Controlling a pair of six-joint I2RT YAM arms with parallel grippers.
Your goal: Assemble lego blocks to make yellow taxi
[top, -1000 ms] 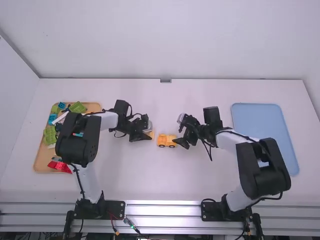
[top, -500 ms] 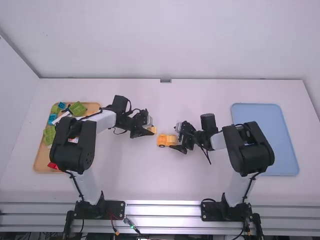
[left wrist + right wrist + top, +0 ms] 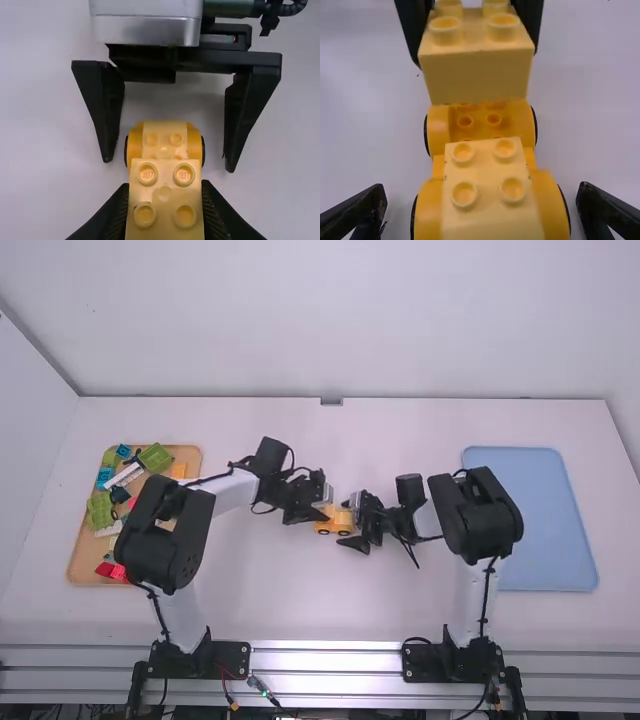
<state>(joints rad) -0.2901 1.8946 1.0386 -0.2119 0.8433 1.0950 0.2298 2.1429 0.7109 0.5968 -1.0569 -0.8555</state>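
My left gripper (image 3: 324, 512) is near the table's middle, at the yellow car (image 3: 341, 527). In the left wrist view my left gripper (image 3: 166, 205) is shut on a yellow 2x2 brick (image 3: 164, 195), studs up. The brick hangs above the studs at one end of the wheeled base (image 3: 480, 122), with the other end carrying a yellow block (image 3: 492, 210). From the right, my right gripper (image 3: 350, 530) reaches the car; in the right wrist view this right gripper (image 3: 481, 210) stands open, its fingers on either side of the car with gaps.
A wooden tray (image 3: 84, 558) at the left holds several green, blue, red, white and yellow blocks. At the right lies a blue tray (image 3: 545, 515), partly behind the right arm. The two grippers face each other closely over the car.
Carrying the yellow brick, my left gripper has moved right until over the car's left end. My right gripper has come left to the car. The car looks unmoved.
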